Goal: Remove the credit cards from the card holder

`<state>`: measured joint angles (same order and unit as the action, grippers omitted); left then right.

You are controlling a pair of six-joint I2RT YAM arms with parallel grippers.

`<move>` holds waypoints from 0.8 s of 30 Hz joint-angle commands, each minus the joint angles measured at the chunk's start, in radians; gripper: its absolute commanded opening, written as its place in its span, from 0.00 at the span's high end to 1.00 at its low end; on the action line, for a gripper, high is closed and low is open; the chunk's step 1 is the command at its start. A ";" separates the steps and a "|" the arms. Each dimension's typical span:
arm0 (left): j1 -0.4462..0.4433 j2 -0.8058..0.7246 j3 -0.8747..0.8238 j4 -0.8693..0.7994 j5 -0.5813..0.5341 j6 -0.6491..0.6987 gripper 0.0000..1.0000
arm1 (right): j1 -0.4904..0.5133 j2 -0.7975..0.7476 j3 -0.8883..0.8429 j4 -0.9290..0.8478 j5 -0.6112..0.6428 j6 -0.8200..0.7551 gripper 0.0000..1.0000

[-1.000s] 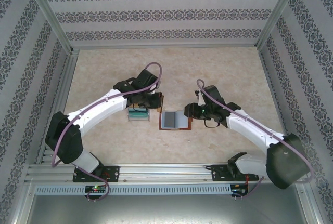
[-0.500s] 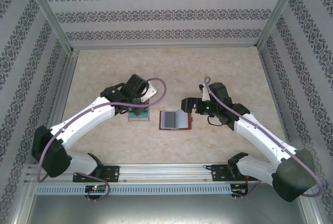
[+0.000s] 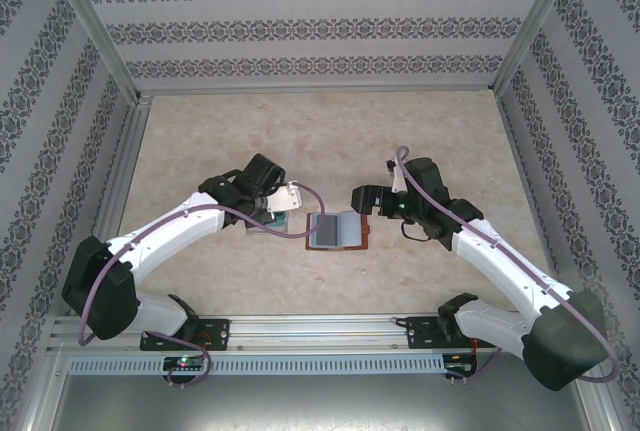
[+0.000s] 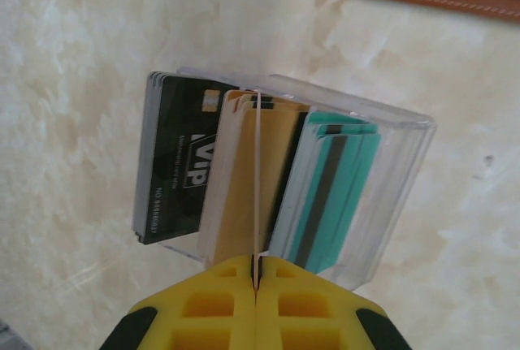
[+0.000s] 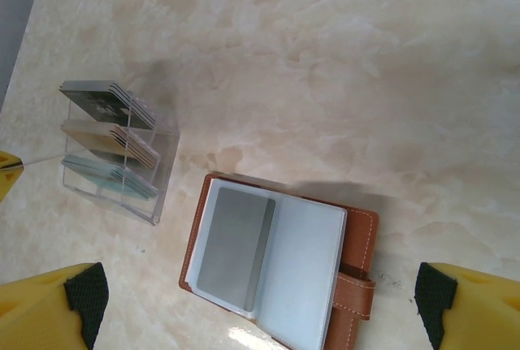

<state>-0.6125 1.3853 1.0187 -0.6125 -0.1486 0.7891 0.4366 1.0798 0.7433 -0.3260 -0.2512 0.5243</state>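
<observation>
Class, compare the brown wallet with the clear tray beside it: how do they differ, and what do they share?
The wallet is opaque brown leather; the tray is clear plastic. The wallet lies spread open and flat; the tray stands as a walled box. The wallet shows pale blue-grey pockets with one grey card; the tray holds dark, tan and teal cards in three groups. Both rest on the marbled table and hold cards.

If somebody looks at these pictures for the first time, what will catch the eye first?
The brown card holder lies open in the middle of the table, a grey card in its pocket, with the open right gripper above it. Beside it, the left gripper is shut on a pale card over a clear tray of dark, tan and teal cards.
</observation>
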 commanded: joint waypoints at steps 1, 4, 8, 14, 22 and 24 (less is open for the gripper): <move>0.020 0.003 -0.019 0.075 -0.029 0.095 1.00 | -0.008 -0.012 -0.012 -0.006 0.001 -0.005 0.02; 0.022 0.012 -0.037 0.094 -0.035 0.124 1.00 | -0.010 -0.007 -0.015 -0.005 -0.002 -0.003 0.02; 0.023 0.009 -0.055 0.102 -0.011 0.132 1.00 | -0.012 -0.004 -0.020 -0.001 -0.003 0.001 0.02; 0.023 -0.005 -0.102 0.118 -0.020 0.161 1.00 | -0.013 0.004 -0.021 0.005 -0.005 0.005 0.02; 0.036 0.018 -0.140 0.209 -0.055 0.183 1.00 | -0.013 0.014 -0.019 0.010 -0.014 0.012 0.02; 0.037 0.030 -0.138 0.222 -0.065 0.185 1.00 | -0.014 0.014 -0.019 0.012 -0.015 0.013 0.02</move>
<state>-0.5915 1.3975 0.8822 -0.4526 -0.1894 0.9432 0.4335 1.0897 0.7300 -0.3256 -0.2523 0.5274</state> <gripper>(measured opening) 0.055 0.982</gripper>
